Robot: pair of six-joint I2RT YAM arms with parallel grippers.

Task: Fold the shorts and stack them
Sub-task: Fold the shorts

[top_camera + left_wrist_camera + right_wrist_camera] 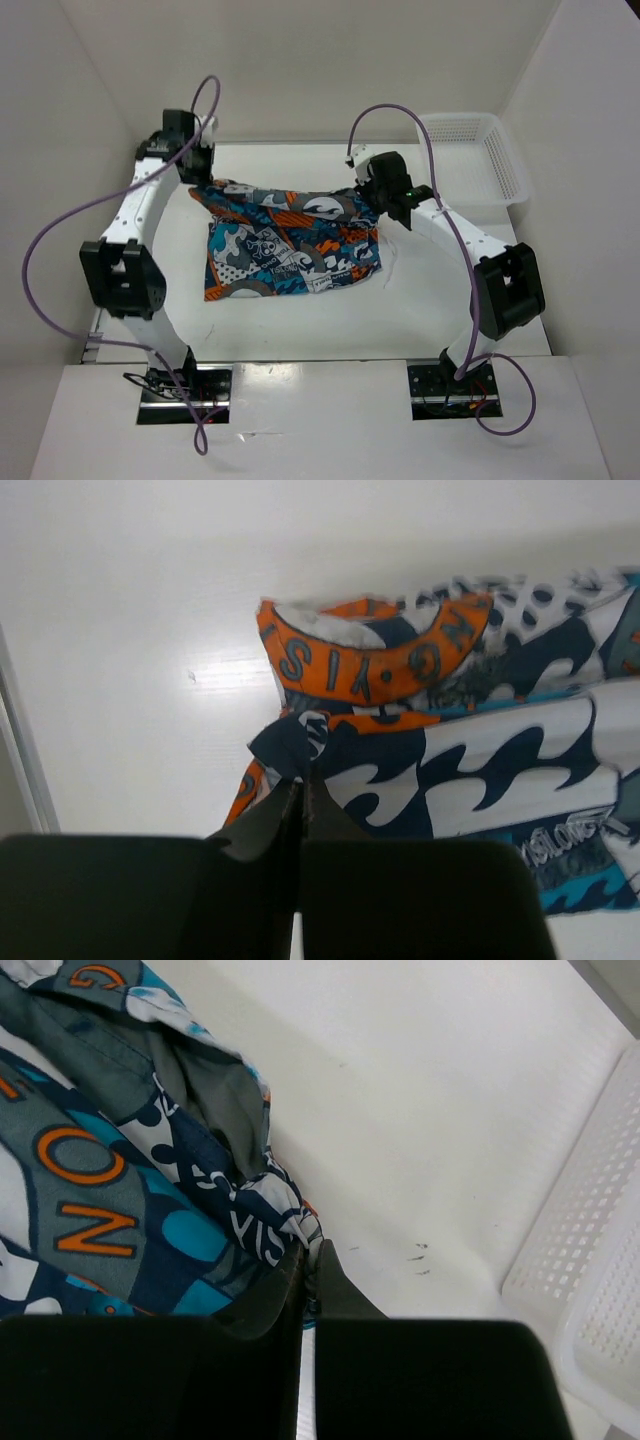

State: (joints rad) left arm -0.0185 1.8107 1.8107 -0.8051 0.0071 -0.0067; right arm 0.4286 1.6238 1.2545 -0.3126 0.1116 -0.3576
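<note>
**A:** Where are the shorts?

**B:** The shorts (pixel 290 245) lie spread across the middle of the table (pixel 300 325), a patchwork of teal, orange, white and black. Their far edge runs in a line between my two tools. The rest drapes toward six o'clock, ending in an orange corner at about seven o'clock of the cloth.

**A:** And your tools?

**B:** My left tool (pixel 302 780) is clenched on the cloth at the shorts' ten o'clock corner. From the left wrist I see a dark blue tuft of fabric bunched right at the fingertips, and an orange band with grey lettering curves just beyond it. My right tool (pixel 311 1258) is clamped on the two o'clock corner, where a fold of blue-and-white fabric is pinched between its black fingers.

**A:** Is the held edge off the table?

**B:** Yes, it is raised, held up by both tools.

**A:** Anything else around?

**B:** A white mesh basket (pixel 508 168) sits at the table's two o'clock corner, just beyond my right arm and apart from the shorts.
</note>
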